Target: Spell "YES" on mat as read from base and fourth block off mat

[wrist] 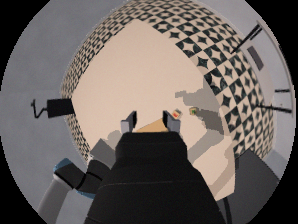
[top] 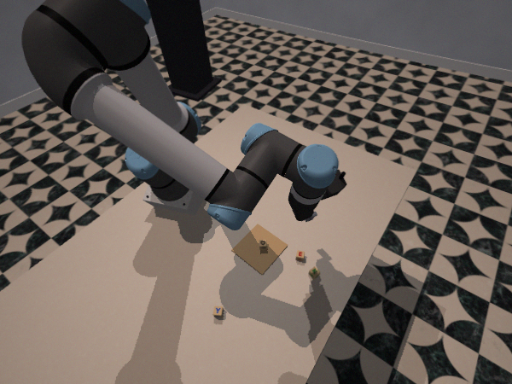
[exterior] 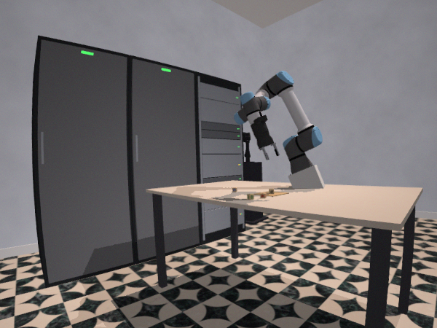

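Observation:
The tan mat (top: 245,253) (exterior: 282,194) (wrist: 152,128) lies flat on the table. A block with a dark, unreadable letter (top: 263,244) (exterior: 271,191) stands on it, partly shaded. The red E block (top: 300,255) (exterior: 263,196) (wrist: 177,114) lies off the mat, beside its right corner in the top view. The block with a green mark (top: 314,272) (exterior: 250,197) (wrist: 193,111) is just beyond it, turned, letter unclear. The blue Y block (top: 218,311) (exterior: 234,189) lies off the mat, well apart from the others. My gripper (exterior: 272,157) (wrist: 149,116) is open and empty, high above the table.
The robot's base (top: 168,200) (exterior: 306,177) stands on the table (top: 107,307) (exterior: 349,200). The table edge runs past the green-marked block in the top view. A dark pedestal (top: 183,47) and tall cabinets (exterior: 84,157) stand beyond the table. The arm's shadow falls over part of the mat.

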`<state>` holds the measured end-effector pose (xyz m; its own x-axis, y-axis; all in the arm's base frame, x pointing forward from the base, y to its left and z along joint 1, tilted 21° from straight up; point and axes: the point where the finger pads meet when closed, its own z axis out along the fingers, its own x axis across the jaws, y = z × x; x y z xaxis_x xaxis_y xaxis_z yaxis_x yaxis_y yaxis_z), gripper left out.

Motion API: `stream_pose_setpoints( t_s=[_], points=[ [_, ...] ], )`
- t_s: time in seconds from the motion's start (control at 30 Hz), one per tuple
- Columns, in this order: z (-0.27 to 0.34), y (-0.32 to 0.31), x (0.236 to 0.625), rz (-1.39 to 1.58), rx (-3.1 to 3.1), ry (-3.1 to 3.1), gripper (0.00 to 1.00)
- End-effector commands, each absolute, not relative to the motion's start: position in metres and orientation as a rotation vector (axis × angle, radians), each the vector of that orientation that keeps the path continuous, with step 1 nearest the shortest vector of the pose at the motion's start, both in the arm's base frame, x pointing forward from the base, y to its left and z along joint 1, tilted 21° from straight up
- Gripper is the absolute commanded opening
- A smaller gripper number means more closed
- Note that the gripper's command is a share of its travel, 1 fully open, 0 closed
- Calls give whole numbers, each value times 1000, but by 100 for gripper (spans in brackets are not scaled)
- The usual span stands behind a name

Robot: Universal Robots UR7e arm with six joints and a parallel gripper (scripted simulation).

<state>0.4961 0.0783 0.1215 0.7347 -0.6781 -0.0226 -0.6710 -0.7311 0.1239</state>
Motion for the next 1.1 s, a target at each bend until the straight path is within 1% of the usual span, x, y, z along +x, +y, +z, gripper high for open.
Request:
stream_pose_setpoints(
  t_s=[0.0, 0.3, 0.57, 1.07],
  points=[
    [91, 55, 515, 91, 2832, -1161, 100],
    [65, 29, 522, 304, 2817, -1223, 100],
    [52, 9, 519, 476, 2789, -1266, 100],
    [49, 3, 517, 540, 2777, -1280, 100]
  ],
)
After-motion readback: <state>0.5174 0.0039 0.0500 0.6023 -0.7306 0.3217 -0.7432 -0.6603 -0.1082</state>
